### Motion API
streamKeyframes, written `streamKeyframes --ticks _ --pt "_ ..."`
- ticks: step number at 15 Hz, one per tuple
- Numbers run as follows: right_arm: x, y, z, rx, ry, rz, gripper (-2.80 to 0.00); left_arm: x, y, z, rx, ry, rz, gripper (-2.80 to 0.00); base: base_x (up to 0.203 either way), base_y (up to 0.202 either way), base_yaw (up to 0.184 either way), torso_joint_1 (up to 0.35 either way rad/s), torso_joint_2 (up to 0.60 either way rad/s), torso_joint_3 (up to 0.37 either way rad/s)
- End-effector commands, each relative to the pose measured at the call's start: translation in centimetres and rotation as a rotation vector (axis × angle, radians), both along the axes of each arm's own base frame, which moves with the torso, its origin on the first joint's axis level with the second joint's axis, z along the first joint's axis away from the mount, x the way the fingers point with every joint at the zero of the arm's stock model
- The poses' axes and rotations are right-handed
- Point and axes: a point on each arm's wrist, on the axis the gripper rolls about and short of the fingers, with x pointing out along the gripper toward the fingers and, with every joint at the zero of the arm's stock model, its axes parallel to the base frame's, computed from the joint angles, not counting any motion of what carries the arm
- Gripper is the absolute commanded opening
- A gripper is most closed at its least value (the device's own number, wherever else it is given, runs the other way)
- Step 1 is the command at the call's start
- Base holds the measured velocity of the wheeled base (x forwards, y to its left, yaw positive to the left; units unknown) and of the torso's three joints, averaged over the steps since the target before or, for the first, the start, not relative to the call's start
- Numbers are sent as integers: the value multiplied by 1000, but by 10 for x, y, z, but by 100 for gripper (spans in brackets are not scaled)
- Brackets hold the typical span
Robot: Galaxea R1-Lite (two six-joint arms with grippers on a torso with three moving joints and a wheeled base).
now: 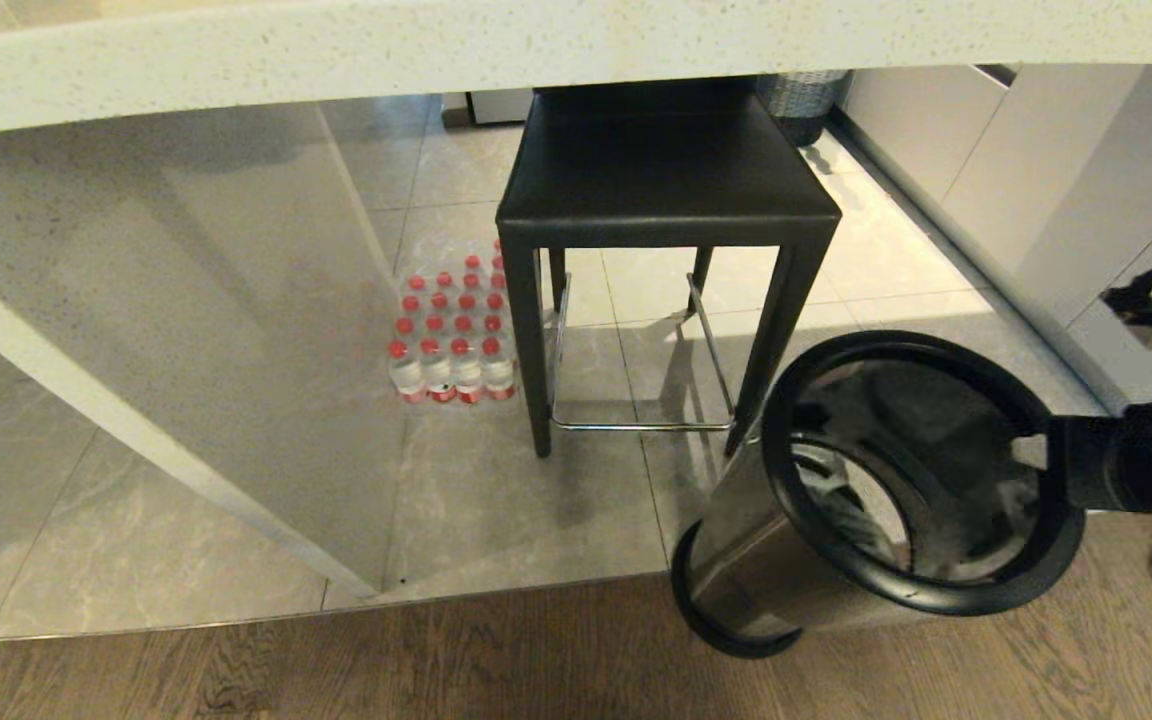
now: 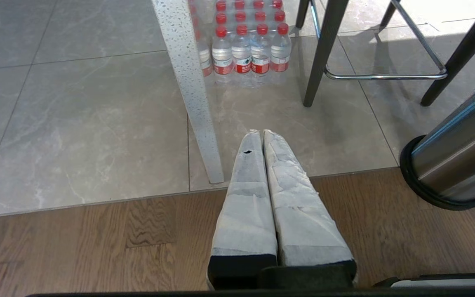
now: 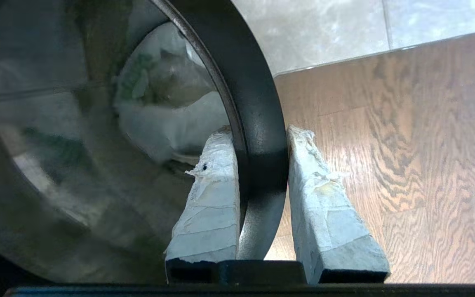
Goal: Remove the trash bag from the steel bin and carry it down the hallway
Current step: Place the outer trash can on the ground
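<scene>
room: kitchen corner, grey marble-look tiles meeting brown wood flooring point(image 1: 336, 660), a pale speckled counter overhead.
right gripper point(image 3: 258, 165): its two taped fingers point(image 3: 208, 198) straddle the bin's black ring point(image 3: 258, 123), one inside the mouth and one outside, pinching the rim. in the head view the arm comes in from the right edge to the ring's right side.
why so held: probably to lift the outer shell off the inner bin that holds the bag; the inner bin stays upright on its base.
steel bin point(image 1: 746, 560): shiny outer shell being lifted, black base still on the wood floor just by the tile edge, close beside the stool's front leg.
trash bag point(image 3: 167, 111): crumpled whitish plastic with a green mark, deep inside the bin, not touched by either finger, not yet taken out.
left gripper point(image 2: 262, 136): parked low over the wood floor, fingers pressed together, holding nothing, well apart from the bin.
black stool point(image 1: 666, 180): tucked under the counter.
water bottles point(image 1: 451, 340): a red-capped pack on the tiles by the counter's side panel.
</scene>
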Motion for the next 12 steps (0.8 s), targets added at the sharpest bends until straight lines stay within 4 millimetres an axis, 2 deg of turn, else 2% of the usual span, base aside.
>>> streamKeyframes --ticks 1,3,7,8,12 --pt "-42 -26 23 21 -74 -91 -280 0 0 0 0 0 0 -280 0 0 0 0 0 0" --pt "-64 -37 35 23 -82 -141 -280 0 0 0 0 0 0 -280 0 0 0 0 0 0" --pt "-93 -45 63 31 -126 -177 -280 0 0 0 0 0 0 -280 0 0 0 0 0 0" --pt "-98 -47 64 11 -120 -215 -280 0 0 0 0 0 0 -280 0 0 0 0 0 0" --pt "-96 -51 72 -29 -158 -364 -280 0 0 0 0 0 0 -280 0 0 0 0 0 0"
